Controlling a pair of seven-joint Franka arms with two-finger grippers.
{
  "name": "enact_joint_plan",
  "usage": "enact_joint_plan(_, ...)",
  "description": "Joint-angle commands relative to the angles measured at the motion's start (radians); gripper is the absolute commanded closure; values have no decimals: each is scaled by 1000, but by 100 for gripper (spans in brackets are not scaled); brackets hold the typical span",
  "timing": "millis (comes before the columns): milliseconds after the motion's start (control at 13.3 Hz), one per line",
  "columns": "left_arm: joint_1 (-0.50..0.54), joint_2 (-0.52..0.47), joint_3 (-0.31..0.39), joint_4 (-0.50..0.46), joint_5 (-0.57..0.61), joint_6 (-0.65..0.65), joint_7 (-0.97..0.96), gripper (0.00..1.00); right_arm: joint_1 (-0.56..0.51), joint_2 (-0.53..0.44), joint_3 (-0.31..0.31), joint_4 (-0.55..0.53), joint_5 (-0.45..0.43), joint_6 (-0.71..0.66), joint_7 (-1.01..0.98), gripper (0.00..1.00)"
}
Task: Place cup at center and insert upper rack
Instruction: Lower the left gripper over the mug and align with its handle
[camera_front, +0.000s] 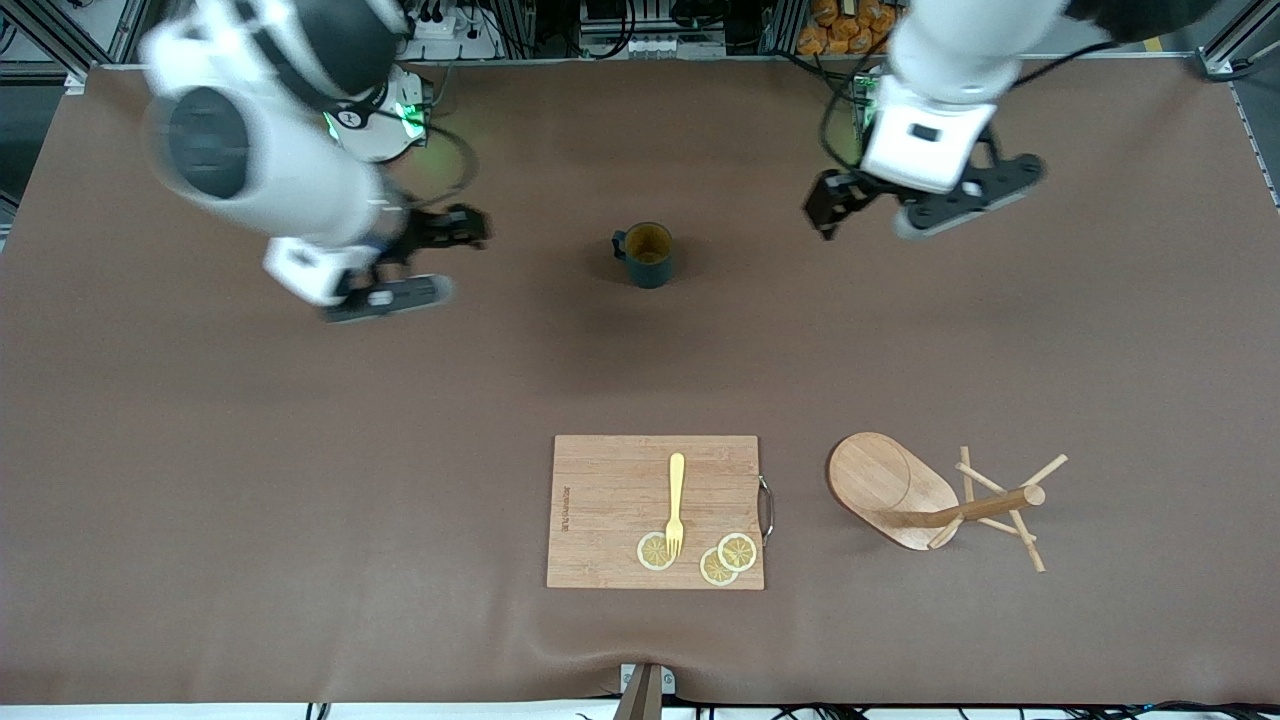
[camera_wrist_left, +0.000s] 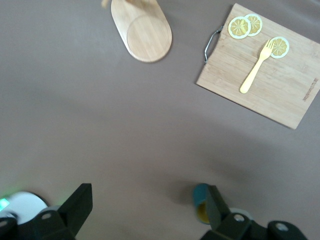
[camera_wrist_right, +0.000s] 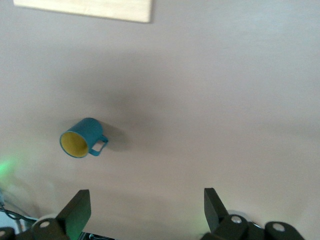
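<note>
Over the brown-covered table (camera_front: 300, 450) we hold both arms high and empty. Our right gripper (camera_front: 405, 262), hanging over bare cloth at the right arm's end, has its fingers spread wide and grasps nothing; from it, the small dark teal ribbed mug with the yellowish inside (camera_front: 645, 255) stands upright toward the table's middle, handle turned back toward this gripper, with only bare cloth between them. Nearer the front camera than the mug lies the rectangular wooden cutting board (camera_front: 610, 500), carrying a yellow plastic fork (camera_front: 676, 503) and three lemon slices (camera_front: 727, 558). Beside the board, toward the left arm's end, the light wooden mug-tree stand with the oval base (camera_front: 885, 485) stands upright, its post rising from the base, pegs at the upper tip. Our left gripper (camera_front: 915, 205) is likewise released and empty over bare cloth, the mug off to one side of it and the upright stand below it in the front view, toward the camera. We judge the mug to lie about equally near either gripper, while the stand is plainly the left arm's reach.
</note>
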Motion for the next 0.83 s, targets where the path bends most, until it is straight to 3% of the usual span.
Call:
enact_joint_plan(0, -167, 136, 4, 98, 115, 38, -308, 0, -169, -95, 22, -40, -3, -13, -82, 0)
enact_joint_plan(75, -218, 185, 8, 128, 132, 66, -424, 0, -218, -117, 22, -40, -39, -13, -120, 0)
enact_joint_plan(301, -355, 293, 13, 139, 230, 140, -692, 0, -286, -160, 22, -37, -255, -9, -254, 0)
enact_joint_plan(602, -517, 451, 19, 171, 354, 169, -880, 0, -398, -190, 22, -37, -279, 28, -352, 0)
enact_joint_plan(753, -595, 497, 63, 171, 385, 207, -976, 0, -451, -195, 22, -43, -274, 83, -420, 0)
